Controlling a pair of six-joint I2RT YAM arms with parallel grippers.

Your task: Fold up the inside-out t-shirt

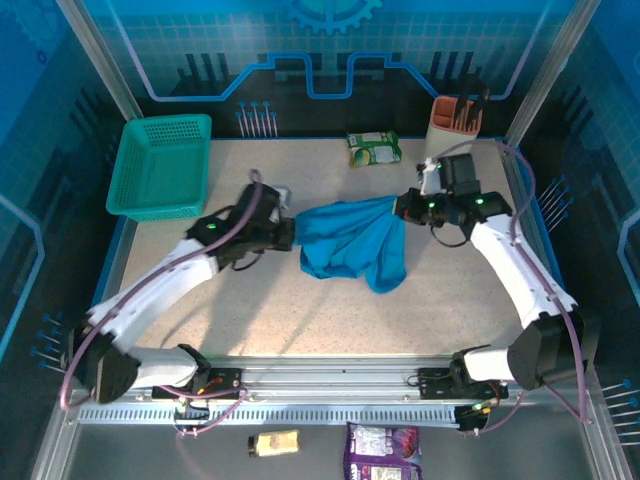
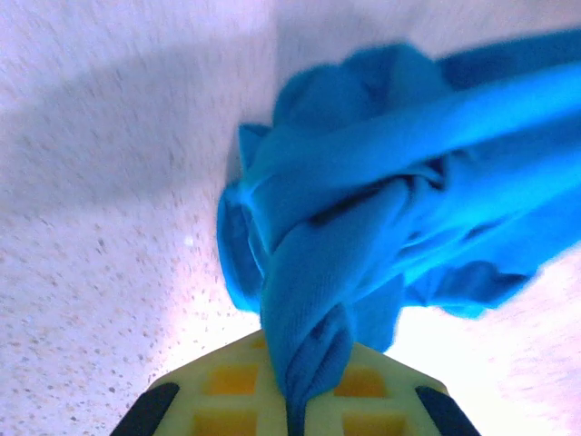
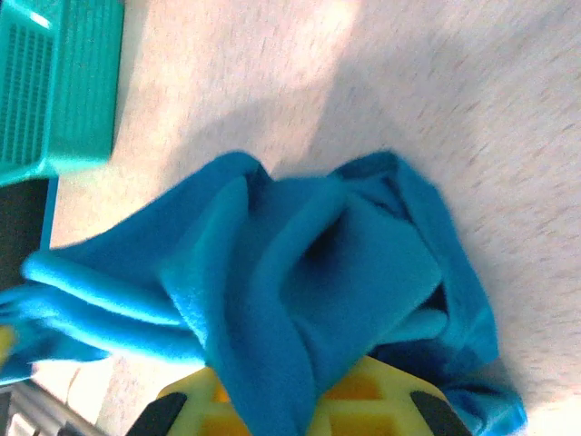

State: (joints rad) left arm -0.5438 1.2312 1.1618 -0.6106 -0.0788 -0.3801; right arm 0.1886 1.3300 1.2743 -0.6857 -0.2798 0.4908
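- Table (image 1: 330, 315) with a pale, speckled top, seen from the top camera. It is boxed in by blue wall panels (image 1: 200, 40) printed with a grid and a gear outline. A slotted aluminium rail (image 1: 330, 385) runs along the near edge.
- The medium-blue t-shirt (image 1: 350, 240) is bunched at mid-table, a little toward the far edge. It is strung between the two arms, and its lower folds sag onto the surface.
- The left gripper (image 1: 290, 232) pinches the shirt's left end and the right gripper (image 1: 402, 207) its upper right end. Both have their jaws pressed together on cloth.
- A teal mesh basket (image 1: 160, 165) sits at the far left corner and a green snack packet (image 1: 373, 149) by the middle of the far edge. An orange holder (image 1: 455, 118) with dark tools stands at the far right corner.
- A yellow packet (image 1: 273, 442) and a purple packet (image 1: 383, 455) lie off the table, beyond the near rail.
- In the left wrist view, the left gripper (image 2: 304, 391) has yellow-green fingers closed on a twisted rope of t-shirt (image 2: 381, 182). The rest of the shirt spreads away in blurred folds above the speckled table (image 2: 109, 272), and a broad soft shadow falls across the surface.
- In the right wrist view, the right gripper (image 3: 290, 400) is clamped on a thick fold of the t-shirt (image 3: 300, 282). The cloth fans out over the table (image 3: 472, 100), with the teal mesh basket (image 3: 64, 82) at the upper left.
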